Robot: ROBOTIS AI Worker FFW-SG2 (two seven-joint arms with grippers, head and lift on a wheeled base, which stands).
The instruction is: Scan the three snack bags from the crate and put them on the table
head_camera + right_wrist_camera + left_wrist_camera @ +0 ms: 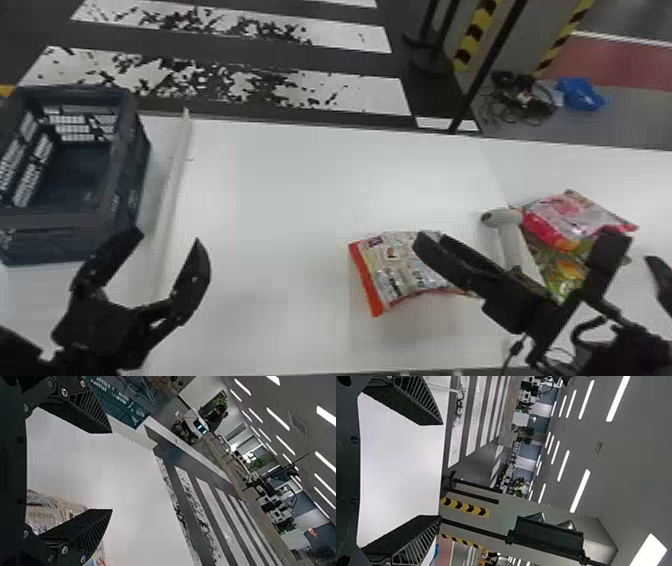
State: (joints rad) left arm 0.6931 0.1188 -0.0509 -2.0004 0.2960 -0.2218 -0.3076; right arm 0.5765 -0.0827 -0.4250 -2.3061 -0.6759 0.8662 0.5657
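An orange-edged snack bag (pixel 395 272) is partly hidden by the right gripper (pixel 431 236); its fingers are spread, as are the left gripper's (pixel 168 237), near the crate (pixel 122 200).

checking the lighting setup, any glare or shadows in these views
Head view: soft shadow on the flat white tabletop just below the orange-edged printed snack bag, small glints on its crinkled film; both wrist views: long white ceiling lights glaring brightly.
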